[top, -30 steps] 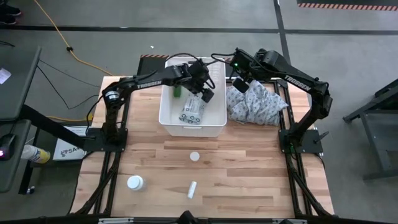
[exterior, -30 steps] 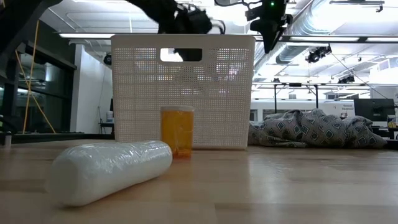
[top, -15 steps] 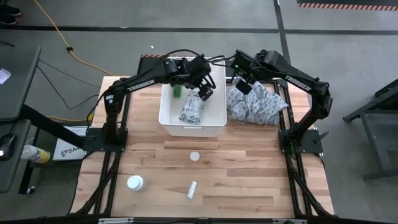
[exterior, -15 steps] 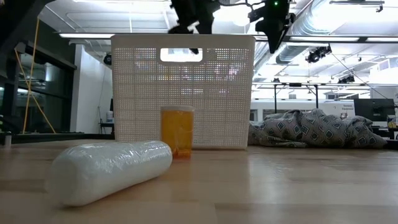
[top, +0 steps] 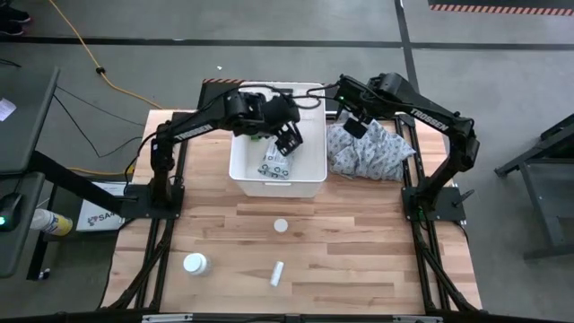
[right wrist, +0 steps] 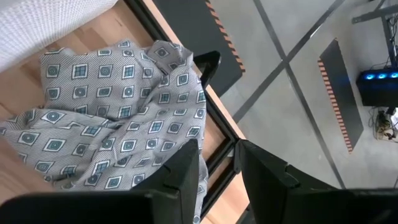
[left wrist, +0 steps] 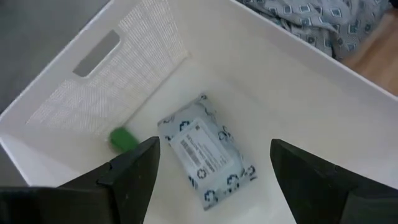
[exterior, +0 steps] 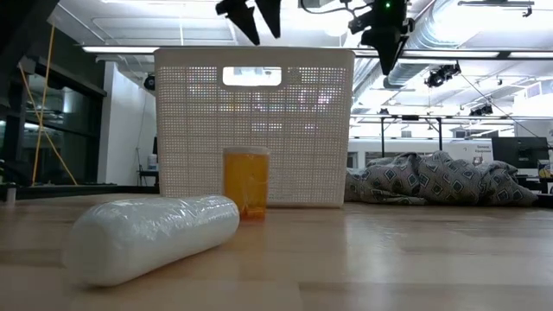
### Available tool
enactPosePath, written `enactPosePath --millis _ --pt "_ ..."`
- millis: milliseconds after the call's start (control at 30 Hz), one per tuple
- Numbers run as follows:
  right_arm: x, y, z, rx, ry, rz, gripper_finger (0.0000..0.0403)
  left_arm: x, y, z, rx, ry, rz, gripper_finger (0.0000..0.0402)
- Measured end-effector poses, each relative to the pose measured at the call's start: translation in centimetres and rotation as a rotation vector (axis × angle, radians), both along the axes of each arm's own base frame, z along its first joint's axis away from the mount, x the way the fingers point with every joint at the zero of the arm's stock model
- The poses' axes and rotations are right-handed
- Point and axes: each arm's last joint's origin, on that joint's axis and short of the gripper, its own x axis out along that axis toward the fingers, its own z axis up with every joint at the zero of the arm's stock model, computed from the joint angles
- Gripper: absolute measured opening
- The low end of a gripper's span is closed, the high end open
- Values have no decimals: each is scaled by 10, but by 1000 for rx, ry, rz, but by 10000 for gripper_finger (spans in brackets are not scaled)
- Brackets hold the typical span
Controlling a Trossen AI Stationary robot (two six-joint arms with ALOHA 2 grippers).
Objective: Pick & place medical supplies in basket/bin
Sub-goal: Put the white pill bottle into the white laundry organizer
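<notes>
Left gripper partly hides wipes packet in bin.

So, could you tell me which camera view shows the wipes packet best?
The left wrist view: the wipes packet lies unobstructed on the bin floor. The high view shows it small; the low view hides it behind the bin wall; the right wrist view misses it.

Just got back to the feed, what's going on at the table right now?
The left gripper hangs open and empty over the white bin, where the wipes packet and green cylinder already lie. The right gripper waits over the patterned cloth, holding nothing. A white bottle, a small white tube and an orange bottle are not yet binned.
</notes>
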Motion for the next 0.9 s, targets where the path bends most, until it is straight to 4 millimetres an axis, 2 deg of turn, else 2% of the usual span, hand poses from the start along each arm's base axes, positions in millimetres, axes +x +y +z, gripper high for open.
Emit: enactPosePath --millis 500,900 --pt "0 3 0 76 -41 30 108 -36 -67 29 -94 -110 -9 340" --pt "-12 16 20 20 -149 56 108 -58 -136 40 -285 -247 7 339"
